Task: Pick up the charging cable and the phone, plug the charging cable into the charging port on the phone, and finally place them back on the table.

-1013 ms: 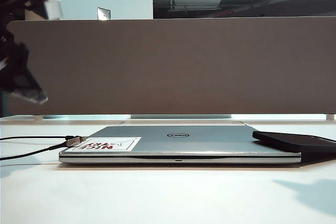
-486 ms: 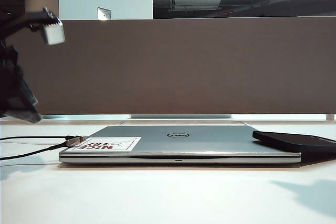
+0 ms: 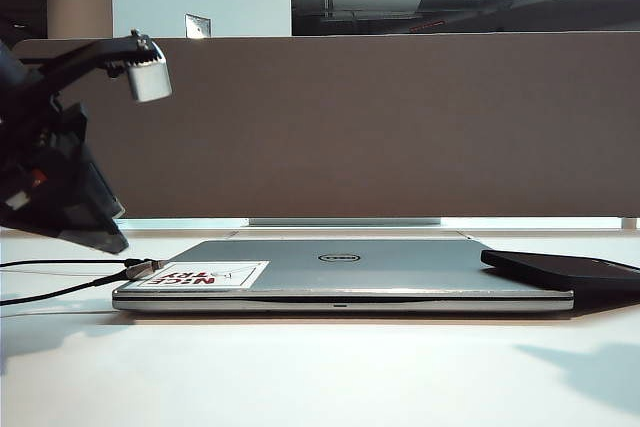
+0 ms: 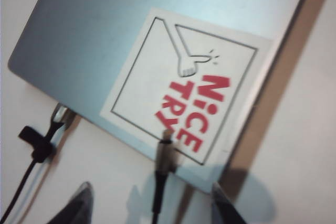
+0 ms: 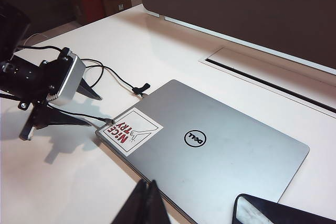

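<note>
White table point(image 3: 300, 377) across the foreground, grey-brown divider panel point(image 3: 400, 127) standing behind. Closed silver laptop point(image 3: 400, 262) flat on the table, red-lettered sticker point(image 3: 205, 275) on its near left corner.

Phone point(image 3: 560, 269): glossy black slab, lying over the laptop's right edge, partly on the lid; well apart from both grippers.

Charging cable point(image 3: 145, 268): thin black cord running in from the left across the table, connector end resting on the laptop's corner, just touching the sticker. Second stretch of black cord point(image 4: 37, 145) with a black tie, meeting the laptop's edge nearby.

Left gripper point(image 4: 152, 208): fingers spread wide, nothing between them but air, poised above the cable's connector end, one fingertip point(image 4: 79, 203) to each side of the cord; dark and tilted at the left in the exterior view.

Right gripper point(image 5: 147, 203): fingers pressed together, empty, held high above the table, well away from the laptop and phone.
</note>
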You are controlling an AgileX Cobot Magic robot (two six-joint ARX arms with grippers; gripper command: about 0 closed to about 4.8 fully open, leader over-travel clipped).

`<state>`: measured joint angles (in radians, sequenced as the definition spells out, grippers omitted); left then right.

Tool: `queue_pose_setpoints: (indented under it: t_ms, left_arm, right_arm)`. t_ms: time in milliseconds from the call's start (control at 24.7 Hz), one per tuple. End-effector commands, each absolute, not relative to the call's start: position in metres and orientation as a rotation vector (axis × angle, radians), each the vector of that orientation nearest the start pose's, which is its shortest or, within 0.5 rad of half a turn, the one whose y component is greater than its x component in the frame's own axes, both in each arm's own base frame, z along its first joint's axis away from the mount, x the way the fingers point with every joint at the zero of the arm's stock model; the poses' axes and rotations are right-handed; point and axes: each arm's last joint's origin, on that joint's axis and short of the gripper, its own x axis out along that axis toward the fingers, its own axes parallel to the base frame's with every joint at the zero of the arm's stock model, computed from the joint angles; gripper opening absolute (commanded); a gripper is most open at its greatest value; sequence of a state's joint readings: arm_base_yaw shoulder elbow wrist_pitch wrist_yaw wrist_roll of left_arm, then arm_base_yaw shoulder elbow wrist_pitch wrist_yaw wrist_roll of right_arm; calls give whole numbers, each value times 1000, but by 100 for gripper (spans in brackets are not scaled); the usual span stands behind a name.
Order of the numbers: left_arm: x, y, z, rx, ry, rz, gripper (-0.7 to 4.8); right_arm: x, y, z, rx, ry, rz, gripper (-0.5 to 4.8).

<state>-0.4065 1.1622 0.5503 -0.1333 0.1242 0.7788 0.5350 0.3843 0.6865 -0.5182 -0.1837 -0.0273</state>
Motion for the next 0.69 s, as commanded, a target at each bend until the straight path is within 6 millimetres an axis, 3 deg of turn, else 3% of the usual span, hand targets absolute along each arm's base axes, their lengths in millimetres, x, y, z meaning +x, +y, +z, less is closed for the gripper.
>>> queue_pose_setpoints:
  t_ms: [41, 689]
  left_arm:
    - [208, -92, 188, 833, 478, -760, 277]
    - [207, -87, 185, 903, 498, -779, 268]
  right_arm:
    - [70, 48, 316, -64, 183, 722, -9]
    - [70, 48, 316, -62, 174, 723, -8]
